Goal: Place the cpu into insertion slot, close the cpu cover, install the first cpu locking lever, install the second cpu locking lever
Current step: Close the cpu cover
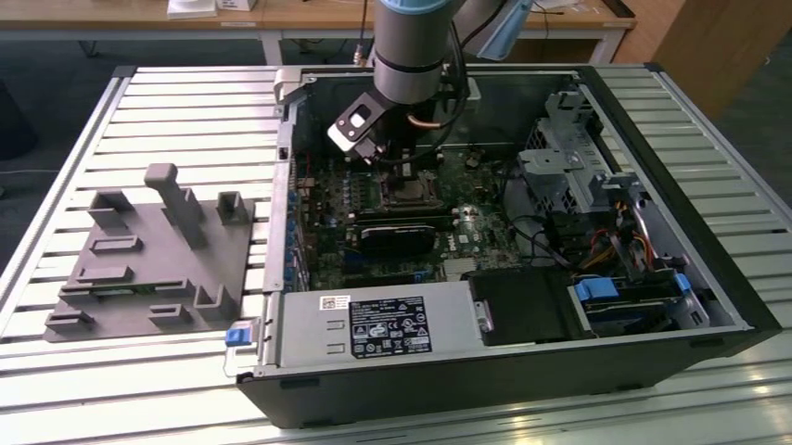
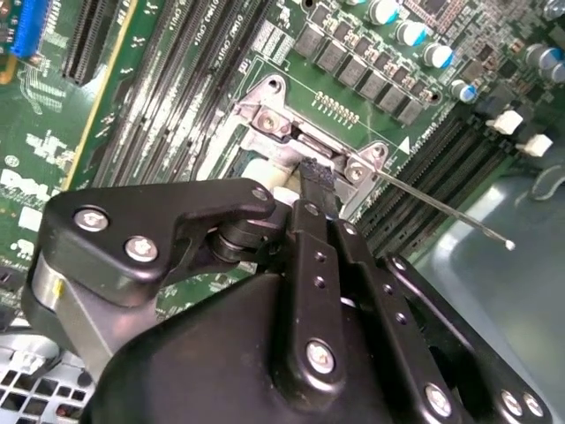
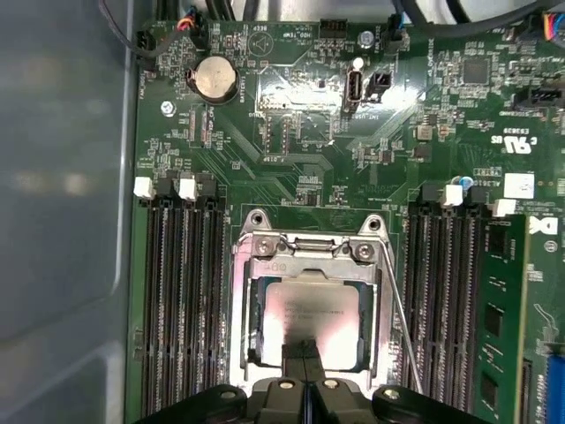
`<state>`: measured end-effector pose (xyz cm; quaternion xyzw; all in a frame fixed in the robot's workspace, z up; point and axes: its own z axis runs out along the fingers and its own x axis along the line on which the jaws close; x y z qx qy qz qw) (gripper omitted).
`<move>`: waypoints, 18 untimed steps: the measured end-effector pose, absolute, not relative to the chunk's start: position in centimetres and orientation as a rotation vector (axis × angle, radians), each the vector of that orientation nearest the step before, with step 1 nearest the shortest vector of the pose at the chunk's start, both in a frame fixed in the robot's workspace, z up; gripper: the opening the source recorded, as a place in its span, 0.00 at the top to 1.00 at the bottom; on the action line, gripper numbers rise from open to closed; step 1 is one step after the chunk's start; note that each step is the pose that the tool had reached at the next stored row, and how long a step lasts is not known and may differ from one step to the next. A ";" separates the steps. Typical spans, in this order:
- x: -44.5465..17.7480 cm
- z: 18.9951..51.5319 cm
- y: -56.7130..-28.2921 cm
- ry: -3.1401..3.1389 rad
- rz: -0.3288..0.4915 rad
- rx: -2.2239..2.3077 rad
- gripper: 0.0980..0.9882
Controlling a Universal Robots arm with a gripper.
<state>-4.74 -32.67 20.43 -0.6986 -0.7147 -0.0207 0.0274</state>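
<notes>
Directly under the black jaws, shut together on nothing, the pale silvery square cpu point(image 3: 311, 309) sat in the dark square insertion slot point(image 3: 255, 322). The thin silvery frame-shaped cpu cover point(image 3: 269, 265) lay over it. A thin wire locking lever point(image 3: 399, 309) stood alongside. Faint print marked the cpu.

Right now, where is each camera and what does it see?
Exterior view: off the arm, looks down into the computer case; arm and gripper show.
First wrist view: on the arm, looks down at the cpu; gripper tip shows.
Second wrist view: on the arm, slants past the gripper's body.
Both wrist views share the cpu cover.
</notes>
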 end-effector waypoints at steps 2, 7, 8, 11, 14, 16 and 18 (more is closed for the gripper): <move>-4.7 20.6 -32.7 -2.207 -0.064 -2.157 0.99; -4.2 20.6 -32.7 -2.207 -0.064 -2.157 0.99; -4.1 20.6 -32.7 -2.207 -0.064 -2.157 0.99; -3.8 20.6 -32.7 -2.207 -0.064 -2.157 0.99; -3.4 20.6 -32.7 -2.207 -0.064 -2.157 0.99; -3.2 20.6 -32.7 -2.207 -0.064 -2.157 0.99; -3.1 20.6 -32.7 -2.207 -0.064 -2.157 0.99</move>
